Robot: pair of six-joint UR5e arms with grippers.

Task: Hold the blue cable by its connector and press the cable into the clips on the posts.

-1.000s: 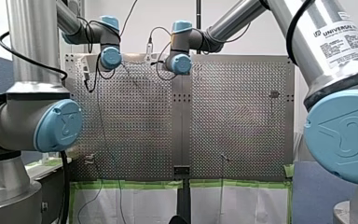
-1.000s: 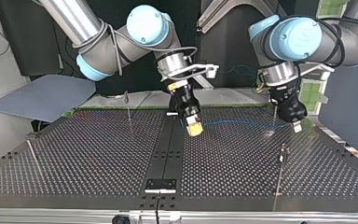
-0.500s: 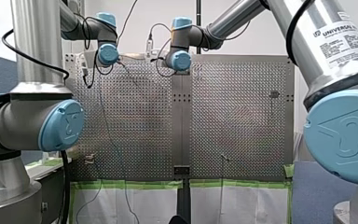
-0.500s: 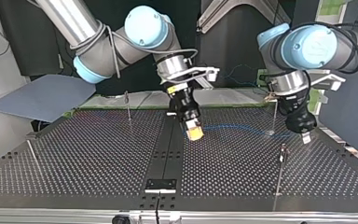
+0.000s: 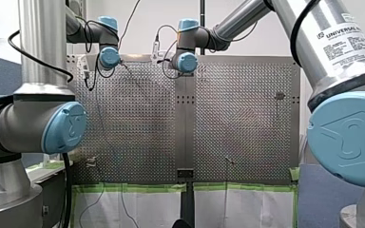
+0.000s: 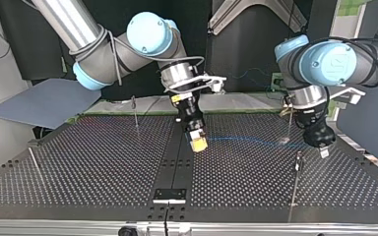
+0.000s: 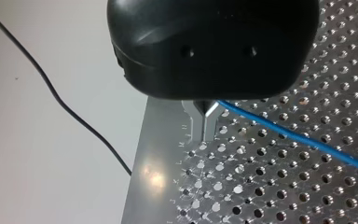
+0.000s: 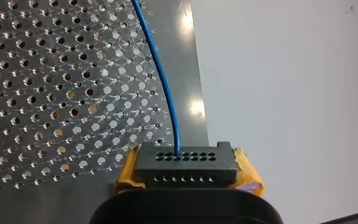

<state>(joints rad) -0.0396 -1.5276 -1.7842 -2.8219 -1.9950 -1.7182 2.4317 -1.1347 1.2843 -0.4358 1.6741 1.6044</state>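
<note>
Right tool clamped on connector, left tool pinching blue cable: keep it taut, lower squarely onto top view's 3 o'clock post.

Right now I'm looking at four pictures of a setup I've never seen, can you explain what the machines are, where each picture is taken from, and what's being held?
These are two robot arms working over a perforated metal table. One picture looks from behind the arms, one from across the table facing them, and two come from cameras on the wrists. Thin upright posts stand on the table. My right gripper, with yellow pads, clamps a black connector; a blue cable leaves it. The cable runs across to my left gripper, whose metal fingers pinch it.
</note>
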